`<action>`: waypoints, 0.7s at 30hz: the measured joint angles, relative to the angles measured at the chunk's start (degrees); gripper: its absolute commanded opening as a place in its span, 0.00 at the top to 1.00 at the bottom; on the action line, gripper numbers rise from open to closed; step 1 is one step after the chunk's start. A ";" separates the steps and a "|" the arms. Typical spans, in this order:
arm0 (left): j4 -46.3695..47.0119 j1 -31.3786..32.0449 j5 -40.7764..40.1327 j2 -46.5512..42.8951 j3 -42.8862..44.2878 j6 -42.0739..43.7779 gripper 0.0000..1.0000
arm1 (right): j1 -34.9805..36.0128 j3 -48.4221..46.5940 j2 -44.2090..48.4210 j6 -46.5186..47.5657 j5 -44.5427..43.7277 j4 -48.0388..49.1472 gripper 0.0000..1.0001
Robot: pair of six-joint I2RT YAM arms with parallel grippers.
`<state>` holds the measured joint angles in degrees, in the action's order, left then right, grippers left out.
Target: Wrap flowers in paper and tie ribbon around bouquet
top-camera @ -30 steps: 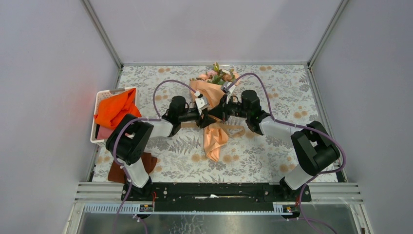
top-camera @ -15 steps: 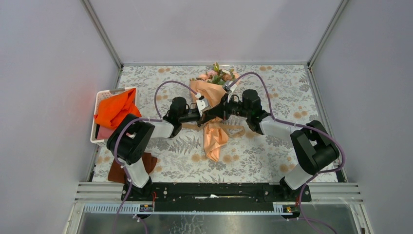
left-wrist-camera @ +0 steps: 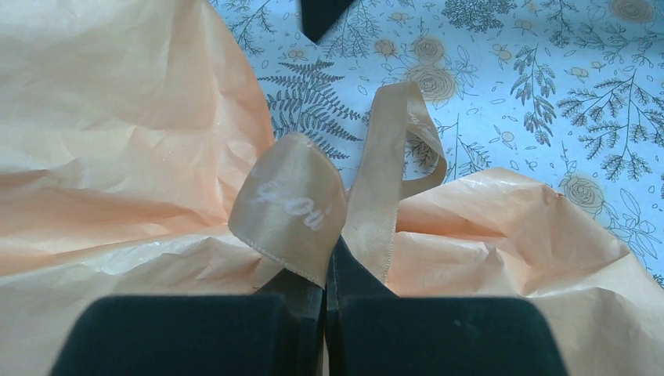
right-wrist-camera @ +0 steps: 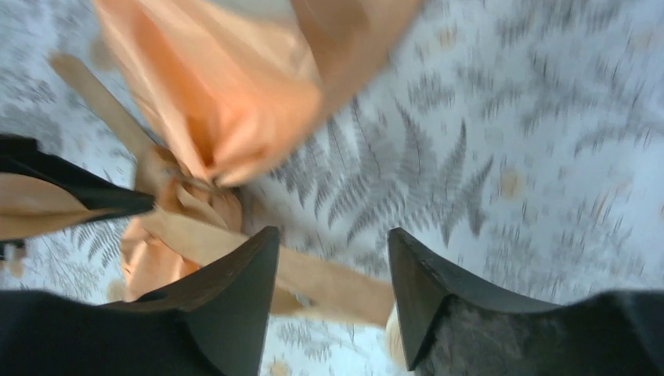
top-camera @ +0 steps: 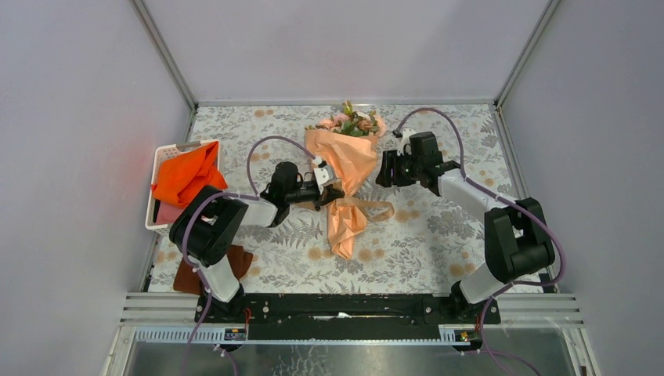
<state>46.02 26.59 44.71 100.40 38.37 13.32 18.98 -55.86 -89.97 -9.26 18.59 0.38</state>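
Three grey walls [top-camera: 337, 47] enclose the floral tablecloth [top-camera: 438, 243] and bouquet [top-camera: 344, 160].

Bouquet [top-camera: 344, 157] lies mid-table between left gripper [top-camera: 335, 193] and right gripper [top-camera: 381, 168], blocking that lane. Table [top-camera: 438, 251] lies open to its right; basket [top-camera: 188, 146] crowds the left edge, ribbon [top-camera: 380, 209] loops beside the tail.

Grey walls [top-camera: 78, 117], floral tablecloth [top-camera: 438, 251] — even light
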 measured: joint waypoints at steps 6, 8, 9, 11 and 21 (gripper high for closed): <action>-0.02 0.00 -0.15 -1.66 -0.42 0.72 1.00 | 0.94 -0.55 -2.27 -1.20 -3.21 -15.61 0.30; 0.00 0.00 -0.15 -2.01 -0.46 0.87 1.00 | 1.20 -0.55 -2.99 -1.33 -3.39 -18.51 0.30; -0.02 0.00 -0.15 -2.16 -0.52 1.01 1.00 | 1.42 -0.55 -3.08 -1.33 -3.43 -19.50 0.30; -0.04 0.00 -0.15 -2.29 -0.55 1.25 1.00 | 1.92 -0.55 -3.10 -1.31 -3.58 -20.59 0.31; -0.13 0.00 -0.09 -2.34 -0.72 2.12 1.00 | 2.89 -0.31 -8.33 -0.96 -8.81 -18.21 0.92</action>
<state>45.89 26.59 44.62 98.06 37.65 15.44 21.87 -56.16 -98.30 -10.22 9.78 -17.82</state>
